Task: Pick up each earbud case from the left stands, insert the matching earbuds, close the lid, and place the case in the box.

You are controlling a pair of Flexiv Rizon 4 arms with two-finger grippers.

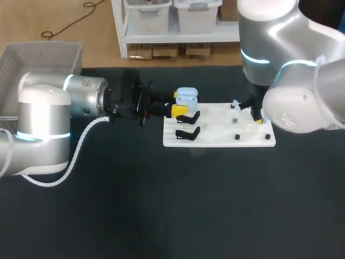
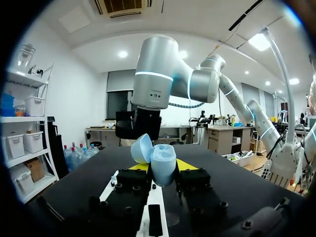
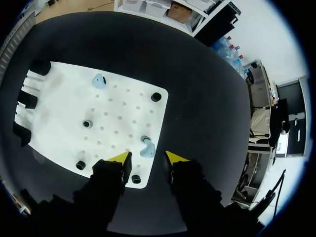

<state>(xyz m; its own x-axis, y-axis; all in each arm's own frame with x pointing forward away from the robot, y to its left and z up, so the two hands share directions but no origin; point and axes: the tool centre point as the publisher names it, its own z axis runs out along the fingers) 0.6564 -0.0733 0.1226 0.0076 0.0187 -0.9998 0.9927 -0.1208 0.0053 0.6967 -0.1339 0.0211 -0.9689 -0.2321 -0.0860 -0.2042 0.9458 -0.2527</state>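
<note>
While the open earbud case (image 2: 163, 159) is clamped in the left gripper (image 2: 163, 166) at the white board's (image 1: 215, 137) edge, an earbud (image 3: 147, 147) is seen just ahead of the right gripper's (image 3: 148, 158) parted fingers (image 3: 122, 158).

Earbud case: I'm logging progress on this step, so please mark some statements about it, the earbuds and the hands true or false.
1. The earbud case has its lid open. True.
2. The right hand grips an earbud. False: it is open, and the near earbud lies on the white board.
3. Two earbuds lie on the board. True: there is also a far earbud.
4. The case is in the box. False: it is at the left hand.
</note>
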